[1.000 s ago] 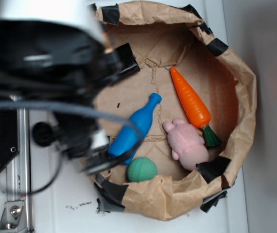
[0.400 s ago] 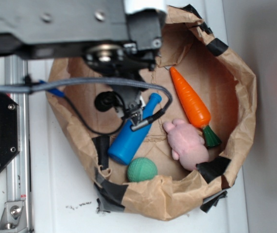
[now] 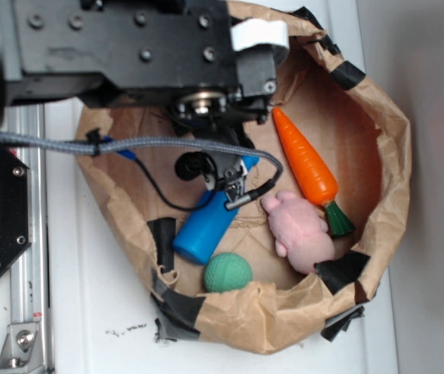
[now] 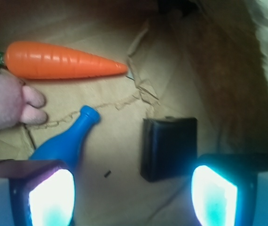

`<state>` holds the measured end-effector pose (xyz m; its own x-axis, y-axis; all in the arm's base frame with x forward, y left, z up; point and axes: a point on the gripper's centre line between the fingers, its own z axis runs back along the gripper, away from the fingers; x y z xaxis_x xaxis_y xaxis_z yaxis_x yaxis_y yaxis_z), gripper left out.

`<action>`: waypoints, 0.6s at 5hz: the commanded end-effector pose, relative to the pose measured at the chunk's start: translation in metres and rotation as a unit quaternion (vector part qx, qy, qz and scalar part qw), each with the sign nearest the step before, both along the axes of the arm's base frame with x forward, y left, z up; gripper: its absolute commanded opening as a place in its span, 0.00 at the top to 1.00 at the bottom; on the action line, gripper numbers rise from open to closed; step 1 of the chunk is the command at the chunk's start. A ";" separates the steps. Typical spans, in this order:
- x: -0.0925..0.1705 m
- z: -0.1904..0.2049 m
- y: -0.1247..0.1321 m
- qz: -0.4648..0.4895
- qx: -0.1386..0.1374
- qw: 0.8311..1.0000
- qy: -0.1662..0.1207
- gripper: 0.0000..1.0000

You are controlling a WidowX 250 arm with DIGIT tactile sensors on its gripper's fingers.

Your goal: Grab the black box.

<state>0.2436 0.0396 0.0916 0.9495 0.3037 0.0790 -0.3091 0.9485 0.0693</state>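
**Gripper spread above the bag floor, black box off-centre toward its right finger**

Taking the black box [image 4: 168, 147] as the landmark in the wrist view: far to its left lies the pink plush toy [image 4: 4, 101], and above that, the orange carrot [image 4: 61, 60] stretches with its tip pointing toward the box. Nearer on the left, the blue bottle [image 4: 61, 143] lies with its neck aimed up and right, well apart from the box. The box itself rests flat on the brown paper bag [image 4: 124, 28] floor, beside a crease in the paper. The gripper [image 4: 133, 195] is spread wide, holding nothing; its left finger [image 4: 49, 197] overlaps the bottle's body in the view, while its right finger [image 4: 216, 195] sits just below and right of the box.

The likely trouble is misalignment. The box is not centred between the fingers but crowds the right one, so a straight descent could land that finger on the box's top or corner and push it aside. The left finger could also nudge the bottle. The box looks glossy and flat, so a shallow pinch might slip.

In the exterior view the arm [image 3: 121, 47] reaches across the bag from the left, its wrist pointing down into the bag near the bottle's neck; the box is hidden beneath it there. The green ball [image 3: 227, 273] sits clear of the arm.
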 end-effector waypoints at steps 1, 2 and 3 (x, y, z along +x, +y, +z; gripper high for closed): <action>-0.006 -0.001 0.022 0.003 0.027 1.000 -0.005 0.00; -0.013 -0.002 0.028 -0.027 0.022 0.999 -0.022 0.00; -0.018 -0.007 0.036 -0.062 0.020 0.997 -0.027 0.00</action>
<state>0.2233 0.0627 0.0748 0.9817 0.1647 0.0961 -0.1729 0.9813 0.0846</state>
